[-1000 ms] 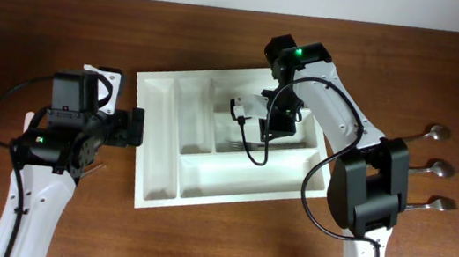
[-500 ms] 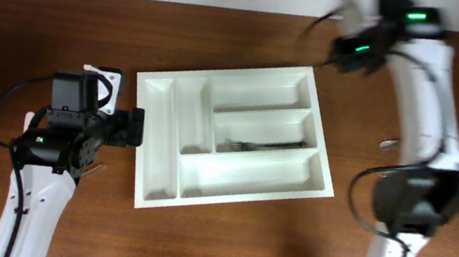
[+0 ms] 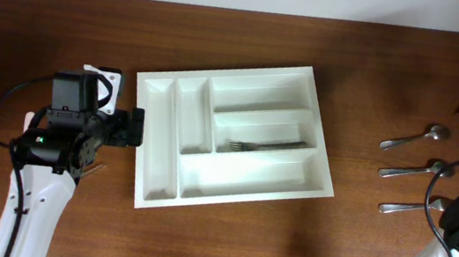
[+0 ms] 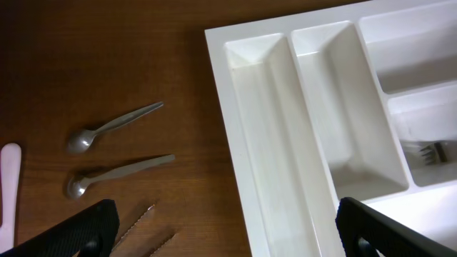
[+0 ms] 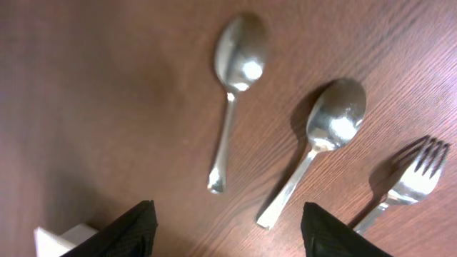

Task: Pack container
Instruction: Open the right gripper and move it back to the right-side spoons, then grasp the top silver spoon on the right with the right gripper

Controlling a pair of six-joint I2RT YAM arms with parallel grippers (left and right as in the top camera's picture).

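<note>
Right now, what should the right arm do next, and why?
Probably lower the right gripper onto the middle spoon just ahead of it. The gripper is open and holds nothing. That spoon's handle points toward the gap between its fingers, and the tray has only one fork inside so far.

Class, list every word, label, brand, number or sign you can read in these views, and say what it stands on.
None: no readable text in any view.
The container, the fork in it, the spoons and the table are all unmarked.
The left arm shows only a green light, no lettering.
</note>
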